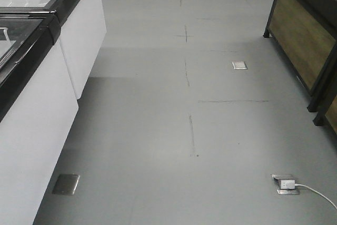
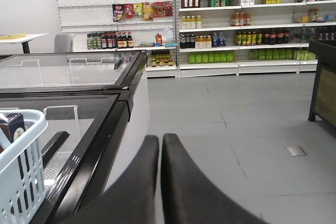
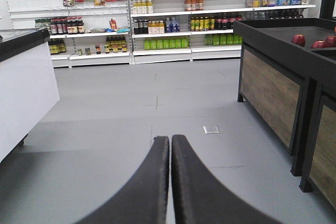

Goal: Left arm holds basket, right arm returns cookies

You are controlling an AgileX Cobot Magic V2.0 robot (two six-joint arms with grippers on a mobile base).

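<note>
Both my pincers pressed together, nothing pinched.
Front view: grey floor between a freezer on the left and a wooden stand on the right. Left wrist view: my left pincer is pressed together beside the freezer. The basket is at the lower left edge, with the cookies upright inside. Right wrist view: my right pincer is also pressed together over the floor, the stand to its right.

Light blue basket at edge of black-framed glass-topped freezer
</note>
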